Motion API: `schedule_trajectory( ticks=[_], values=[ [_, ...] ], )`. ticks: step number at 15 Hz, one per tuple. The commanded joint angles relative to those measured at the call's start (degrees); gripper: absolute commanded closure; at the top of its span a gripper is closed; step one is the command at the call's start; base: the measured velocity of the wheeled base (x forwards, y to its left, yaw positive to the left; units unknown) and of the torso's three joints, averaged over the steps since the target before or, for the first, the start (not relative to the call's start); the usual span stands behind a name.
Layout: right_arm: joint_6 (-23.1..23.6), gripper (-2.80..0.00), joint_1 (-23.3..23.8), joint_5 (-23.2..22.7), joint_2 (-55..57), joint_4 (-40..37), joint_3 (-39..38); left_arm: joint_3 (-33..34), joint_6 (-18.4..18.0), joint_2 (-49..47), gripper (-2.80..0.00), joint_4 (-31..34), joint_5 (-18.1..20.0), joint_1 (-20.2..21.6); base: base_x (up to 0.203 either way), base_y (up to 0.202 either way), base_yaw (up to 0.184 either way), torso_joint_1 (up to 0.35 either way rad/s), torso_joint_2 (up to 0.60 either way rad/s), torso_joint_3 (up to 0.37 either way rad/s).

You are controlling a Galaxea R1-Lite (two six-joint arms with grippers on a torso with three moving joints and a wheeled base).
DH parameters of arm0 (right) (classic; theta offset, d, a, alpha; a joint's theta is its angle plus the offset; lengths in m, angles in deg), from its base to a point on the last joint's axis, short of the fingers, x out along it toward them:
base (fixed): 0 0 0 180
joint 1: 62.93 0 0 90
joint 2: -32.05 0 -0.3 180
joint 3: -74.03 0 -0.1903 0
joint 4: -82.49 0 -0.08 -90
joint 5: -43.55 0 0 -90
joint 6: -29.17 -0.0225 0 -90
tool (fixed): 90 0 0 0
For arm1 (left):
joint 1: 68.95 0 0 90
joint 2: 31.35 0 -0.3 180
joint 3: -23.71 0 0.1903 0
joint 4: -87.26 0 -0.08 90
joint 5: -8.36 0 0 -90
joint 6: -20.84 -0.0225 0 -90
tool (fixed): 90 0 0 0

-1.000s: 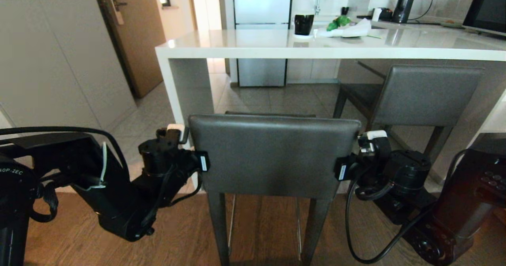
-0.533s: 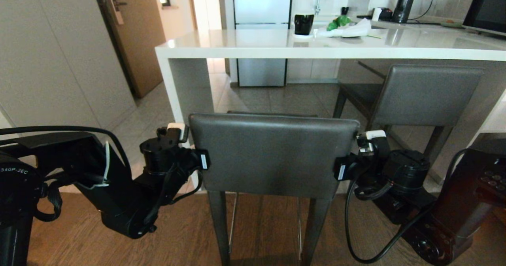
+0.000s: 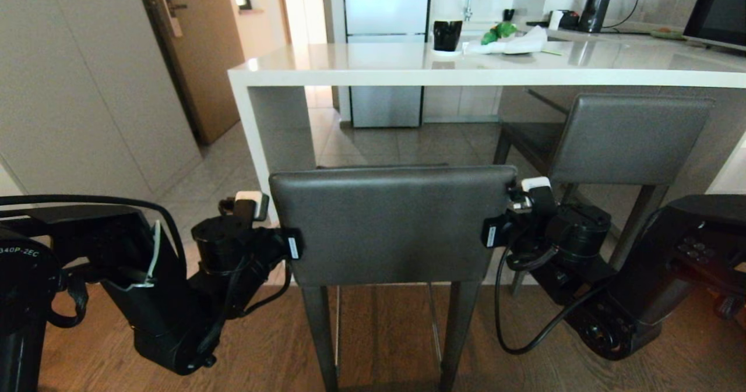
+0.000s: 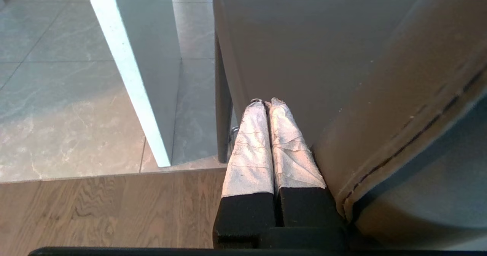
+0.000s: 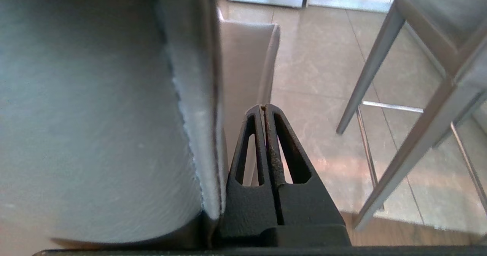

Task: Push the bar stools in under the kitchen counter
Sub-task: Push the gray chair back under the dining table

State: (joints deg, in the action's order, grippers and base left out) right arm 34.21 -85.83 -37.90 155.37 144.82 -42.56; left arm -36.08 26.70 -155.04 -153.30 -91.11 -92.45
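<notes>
Stool backrest (image 3: 391, 223) sits squarely between the two grippers. The left gripper (image 4: 268, 107) has its taped fingers (image 4: 251, 145) pressed together, empty, lying against the backrest's left edge. The right gripper (image 5: 263, 109) is likewise closed on nothing, flush along the backrest's right edge. Ahead of both grippers stands the bench (image 3: 466, 69), its white side panel (image 3: 247, 130) just beyond the left gripper. The near stool's seat reaches toward the bench edge. The second stool (image 3: 623, 138) stands beyond the right gripper, partly under the bench.
</notes>
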Motion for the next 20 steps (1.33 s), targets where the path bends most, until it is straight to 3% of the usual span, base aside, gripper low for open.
schedule_trajectory(
  ticks=[1,6,9,15,20],
  values=[
    [0.15,0.0,-0.02,0.05,0.47,0.8,1.46,0.26,0.04,-0.77,0.0,-0.36,-0.11,0.55,0.0,0.0,0.0,0.0,0.0,0.0],
    [-0.02,0.0,1.36,0.39,1.38,1.12,-0.46,-4.24,-0.34,-2.07,0.0,-0.53,-0.89,0.42,0.0,0.0,0.0,0.0,0.0,0.0],
    [-0.02,0.0,1.18,0.86,0.89,1.31,-1.02,-4.94,-4.92,-3.82,0.0,-0.86,-1.24,0.66,0.0,0.0,0.0,0.0,0.0,0.0],
    [0.07,0.0,1.27,0.6,1.57,1.22,0.37,-6.02,-5.15,-4.2,0.0,-0.62,-1.25,0.38,0.0,0.0,0.0,0.0,0.0,0.0],
    [0.15,0.0,1.18,0.51,2.1,1.22,0.48,-5.59,-5.15,-4.11,0.0,-0.75,-1.34,0.42,0.172,0.0,-0.001,-0.003,0.0,0.007]
  ],
)
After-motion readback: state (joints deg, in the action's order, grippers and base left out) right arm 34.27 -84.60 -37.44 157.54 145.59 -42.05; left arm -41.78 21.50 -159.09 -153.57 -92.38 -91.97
